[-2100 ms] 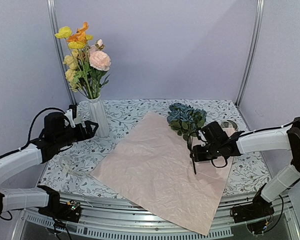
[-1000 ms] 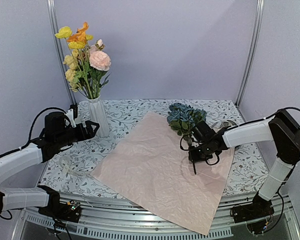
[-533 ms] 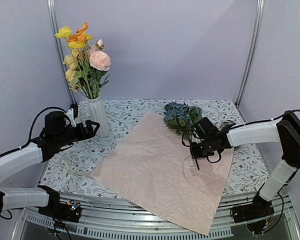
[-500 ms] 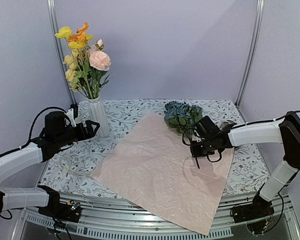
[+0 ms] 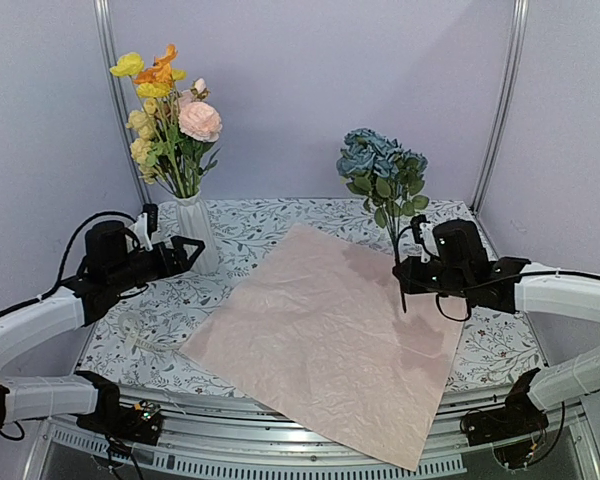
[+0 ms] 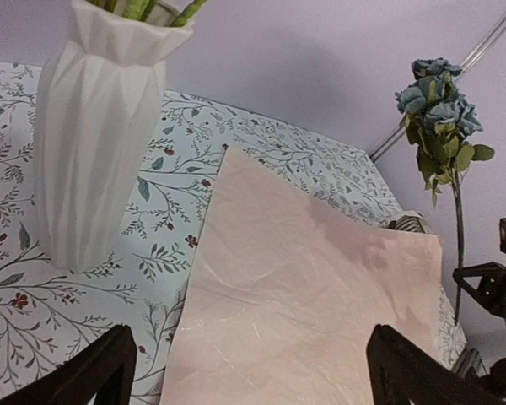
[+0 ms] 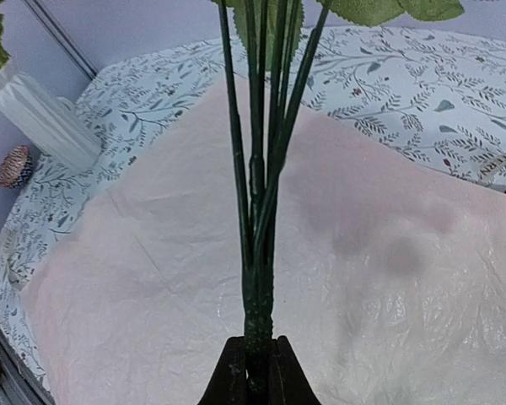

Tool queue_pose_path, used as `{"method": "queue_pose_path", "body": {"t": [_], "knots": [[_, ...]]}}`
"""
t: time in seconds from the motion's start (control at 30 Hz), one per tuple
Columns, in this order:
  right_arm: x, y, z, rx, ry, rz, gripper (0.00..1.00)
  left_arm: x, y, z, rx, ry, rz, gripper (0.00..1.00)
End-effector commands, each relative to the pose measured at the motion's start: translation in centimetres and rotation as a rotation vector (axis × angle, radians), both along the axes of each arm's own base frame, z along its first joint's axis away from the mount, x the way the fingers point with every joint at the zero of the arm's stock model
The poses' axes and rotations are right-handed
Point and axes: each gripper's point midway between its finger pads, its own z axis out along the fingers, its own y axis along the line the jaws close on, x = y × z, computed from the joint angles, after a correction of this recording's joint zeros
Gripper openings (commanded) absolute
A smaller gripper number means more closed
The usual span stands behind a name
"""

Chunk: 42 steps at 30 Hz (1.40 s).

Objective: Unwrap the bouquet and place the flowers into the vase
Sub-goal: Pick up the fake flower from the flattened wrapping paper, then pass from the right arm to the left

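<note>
1. Top external view: the right hand (image 5: 402, 272) is clenched on the stems of the blue flowers (image 5: 380, 165) and holds them clear of the table (image 5: 270, 225), above the right half of the flattened pink paper (image 5: 320, 340).
2. Long axis of the bunch: close to upright, with the blooms at the top. A short stub of stem pokes out below the fingers. The right wrist view confirms it, showing the stems (image 7: 257, 211) rising straight out of the closed fingertips.
3. The vase (image 5: 195, 235) stands at the far left of the table, just off the left corner of the paper. It already holds yellow, orange, pink and cream flowers (image 5: 170, 110).
4. Key relation: from the right hand the vase lies well apart to the left, across the width of the paper. Its mouth sits at about the height of the hand.
5. The left hand (image 5: 180, 255) is just beside the vase, fingers spread wide and holding nothing. It is much the nearer of the two.
6. Judgement: the bunch is already oriented for insertion, so the coming move is mostly a sideways carry to the left. The stem ends must then rise above the rim before lowering.
7. Risk: the neck looks crowded, so the new stems may catch on the ones already in it.
</note>
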Motion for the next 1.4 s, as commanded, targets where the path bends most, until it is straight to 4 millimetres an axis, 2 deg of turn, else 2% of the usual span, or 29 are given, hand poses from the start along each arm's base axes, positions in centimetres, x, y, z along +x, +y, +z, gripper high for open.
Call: {"method": "queue_pose_path", "body": {"t": [0.0, 0.17, 0.27, 0.5, 0.63, 0.87, 1.17, 1.37], "knots": [[-1.3, 2.2, 5.9, 0.174, -0.226, 0.162, 0.04, -1.5, -2.5, 2.9, -0.165, -0.083, -0.141, 0.98], [-2.8, 3.0, 7.8, 0.249, -0.310, 0.257, 0.04, -4.2, -6.5, 5.2, -0.257, -0.178, -0.295, 0.98], [-3.3, 3.7, 8.2, 0.272, -0.348, 0.305, 0.04, -5.4, -8.6, 6.7, -0.267, -0.240, -0.351, 0.98], [-3.7, 5.4, 9.4, 0.284, -0.463, 0.413, 0.04, -7.4, -11.2, 9.2, -0.315, -0.351, -0.428, 0.98], [-4.3, 6.5, 9.7, 0.294, -0.517, 0.460, 0.03, -8.1, -12.6, 9.6, -0.336, -0.375, -0.452, 0.98], [-5.8, 8.8, 8.0, 0.300, -0.541, 0.530, 0.03, -8.9, -15.9, 10.3, -0.367, -0.412, -0.520, 0.98], [-6.2, 9.1, 6.6, 0.296, -0.530, 0.546, 0.03, -8.7, -22.2, 10.0, -0.377, -0.409, -0.616, 0.91], [-6.9, 9.4, 6.6, 0.313, -0.533, 0.574, 0.03, -8.3, -24.3, 9.3, -0.408, -0.399, -0.623, 0.87]]}}
